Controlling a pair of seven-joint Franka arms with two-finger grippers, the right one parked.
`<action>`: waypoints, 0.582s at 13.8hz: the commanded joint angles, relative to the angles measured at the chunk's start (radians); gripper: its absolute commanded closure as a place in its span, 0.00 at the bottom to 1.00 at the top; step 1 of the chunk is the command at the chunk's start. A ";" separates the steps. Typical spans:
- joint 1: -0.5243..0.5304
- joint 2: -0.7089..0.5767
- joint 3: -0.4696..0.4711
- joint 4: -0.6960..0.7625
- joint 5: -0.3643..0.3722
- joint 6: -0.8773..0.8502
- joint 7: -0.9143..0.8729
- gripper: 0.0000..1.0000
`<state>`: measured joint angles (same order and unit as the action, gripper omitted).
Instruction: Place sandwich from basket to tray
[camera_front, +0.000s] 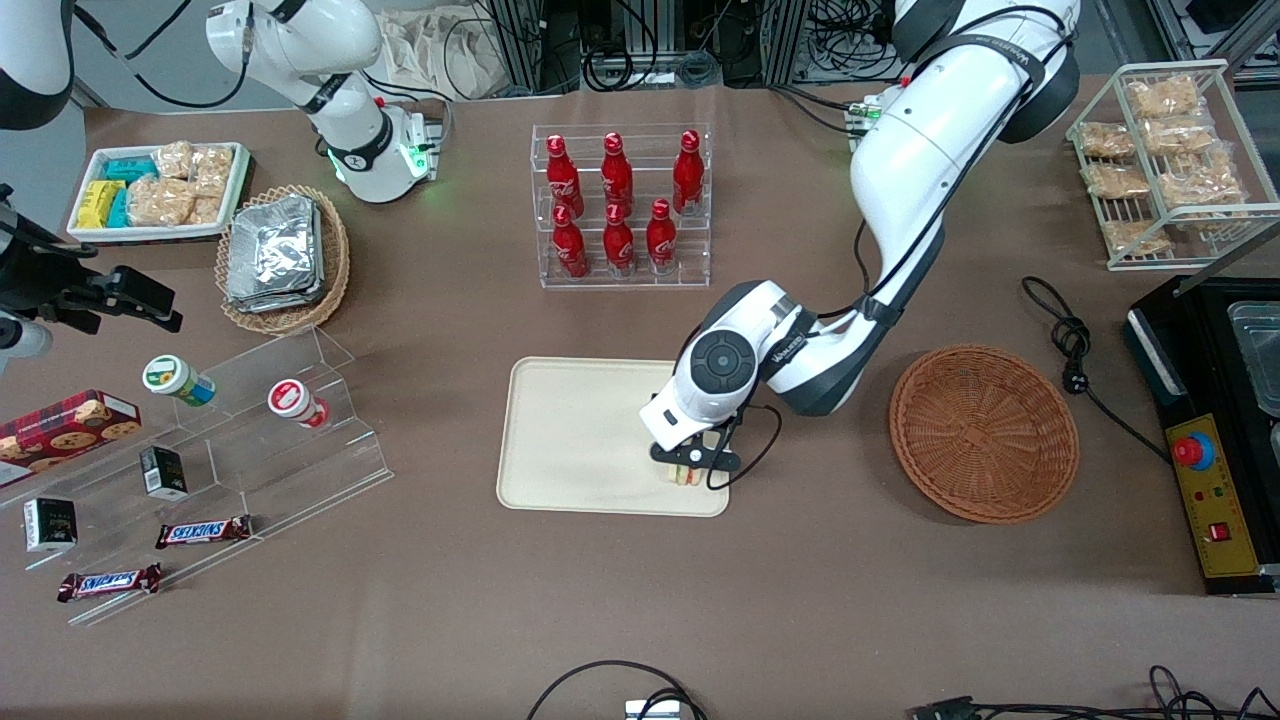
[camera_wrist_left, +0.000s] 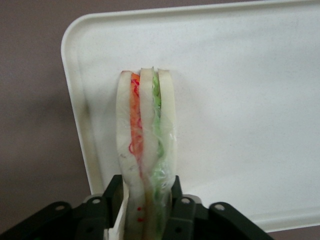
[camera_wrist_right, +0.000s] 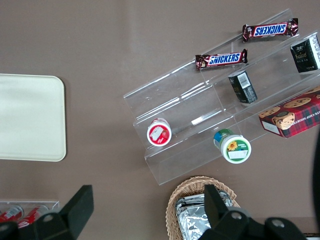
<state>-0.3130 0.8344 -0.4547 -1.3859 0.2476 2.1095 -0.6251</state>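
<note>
Now, tabletop (camera_front: 800, 600) brown, carries everything. Tray (camera_front: 570, 430) cream, flat on tabletop, nearer front camera than bottle rack (camera_front: 622, 205). Basket (camera_front: 984, 432) reddish-brown wicker, beside tray toward my working arm's end, apart from it, nothing in it. My hand (camera_front: 688, 464) low over tray corner nearest basket and front camera, fingers (camera_wrist_left: 182, 205) pinching sandwich (camera_wrist_left: 145, 145) from both sides. Sandwich stands on edge, orange and green layers showing, over tray surface just inside rim; contact with tray unclear.
</note>
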 joint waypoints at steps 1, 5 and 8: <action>0.006 -0.067 -0.004 -0.007 -0.004 -0.063 0.002 0.00; 0.026 -0.204 -0.004 -0.011 -0.014 -0.257 -0.010 0.00; 0.118 -0.335 -0.005 -0.127 -0.017 -0.339 -0.010 0.00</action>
<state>-0.2655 0.6108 -0.4558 -1.3805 0.2435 1.7765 -0.6348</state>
